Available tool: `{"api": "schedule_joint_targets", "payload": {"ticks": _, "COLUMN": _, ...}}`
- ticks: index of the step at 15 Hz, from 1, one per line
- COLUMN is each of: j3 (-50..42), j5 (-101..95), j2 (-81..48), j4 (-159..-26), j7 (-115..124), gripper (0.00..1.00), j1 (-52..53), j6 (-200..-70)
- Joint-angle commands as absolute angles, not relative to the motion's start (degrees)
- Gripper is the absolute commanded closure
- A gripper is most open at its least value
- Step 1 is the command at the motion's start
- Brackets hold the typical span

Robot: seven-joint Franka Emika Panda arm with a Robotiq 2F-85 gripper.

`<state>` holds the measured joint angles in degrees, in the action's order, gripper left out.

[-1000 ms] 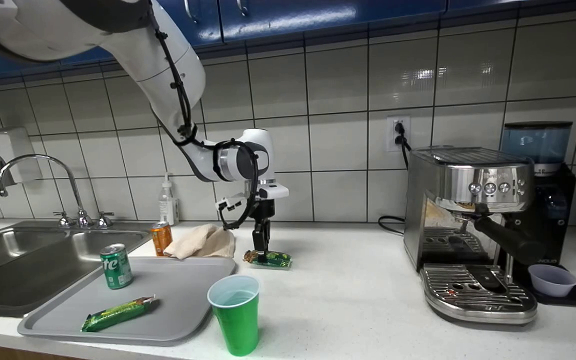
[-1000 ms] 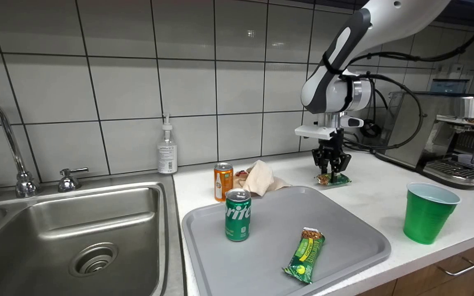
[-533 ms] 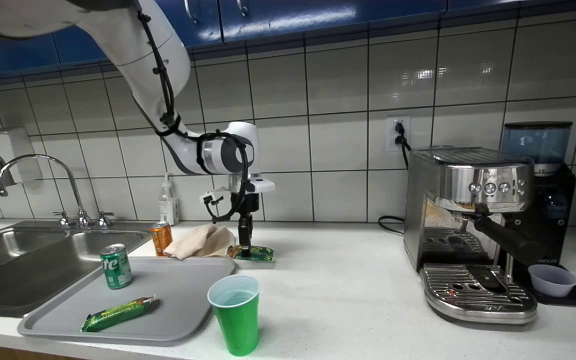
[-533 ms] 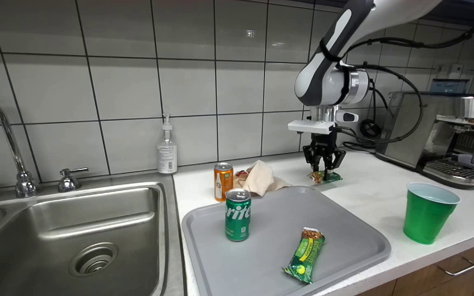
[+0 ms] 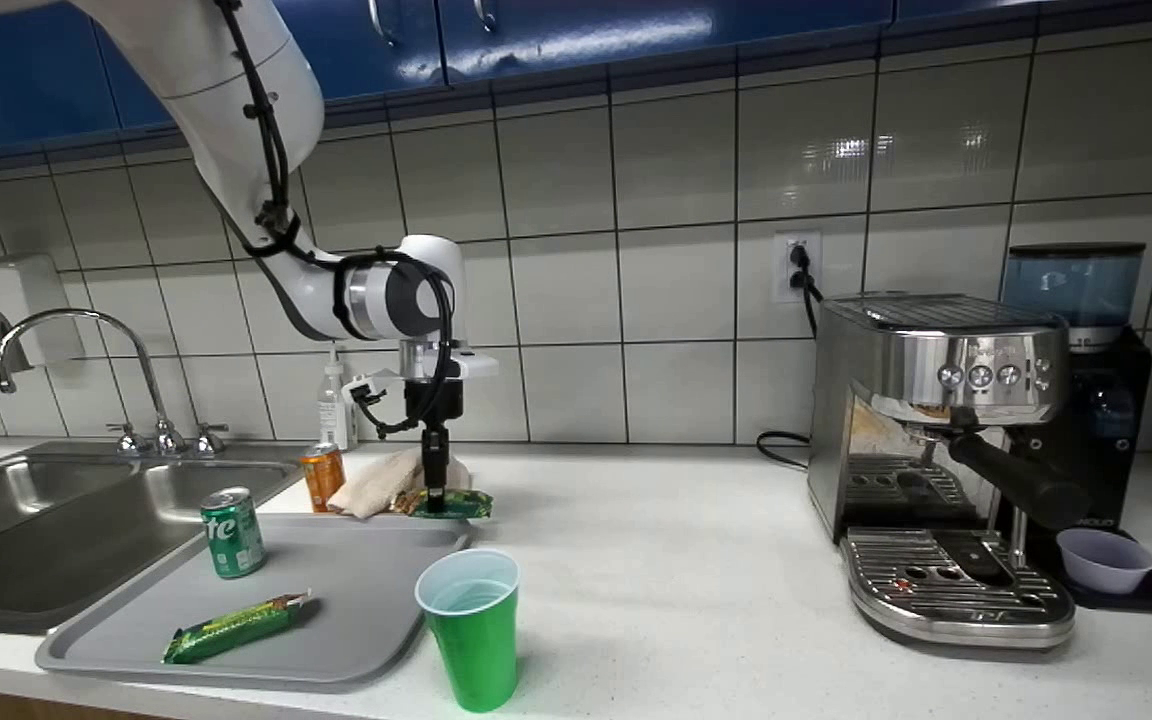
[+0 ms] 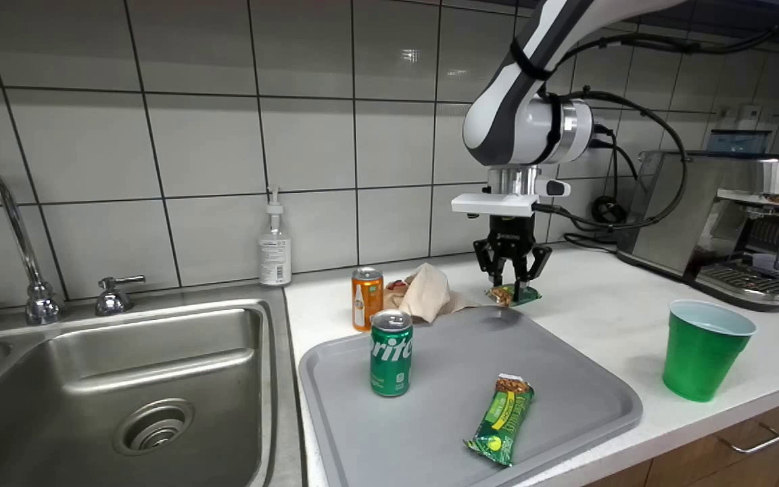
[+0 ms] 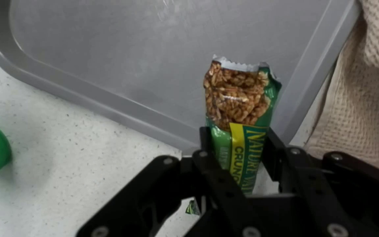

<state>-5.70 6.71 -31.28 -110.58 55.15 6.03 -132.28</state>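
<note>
My gripper [image 5: 435, 500] is shut on a green granola bar [image 5: 466, 504] with a brown granola picture at one end. It holds the bar just above the counter by the tray's far corner, close to the beige cloth [image 5: 376, 486]. In the wrist view the fingers grip the bar [image 7: 237, 98] on both sides around its middle, and its granola end overlaps the corner of the grey tray [image 7: 110, 42]. My gripper [image 6: 507, 291] and the bar [image 6: 529, 295] also show in an exterior view. A second green granola bar [image 6: 502, 419] lies on the tray with a green soda can [image 6: 391, 362] upright.
An orange can [image 5: 323, 478] stands beside the cloth, behind the tray. A green cup [image 5: 471, 640] stands right of the tray near the front edge. A steel sink [image 6: 159, 379] lies left, a soap bottle [image 6: 274, 253] by the wall, a coffee machine [image 5: 946, 400] right.
My gripper has carried the granola bar left along the counter and slightly up, to the tray's far corner and the cloth. The other objects have not moved.
</note>
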Motion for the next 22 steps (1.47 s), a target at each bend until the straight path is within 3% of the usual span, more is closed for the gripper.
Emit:
{"api": "schedule_joint_targets", "payload": {"ticks": 1, "j3": -4.33, "j5": 6.15, "j2": -27.5, "j4": -114.71, "j7": 53.47, "gripper": 0.86, "j1": 6.94, "j6": -133.08}}
{"api": "schedule_joint_targets", "payload": {"ticks": 22, "j3": -3.03, "j5": 4.03, "j2": -28.62, "j4": -116.6, "j7": 59.25, "gripper": 0.86, "j1": 14.83, "j6": -133.56}}
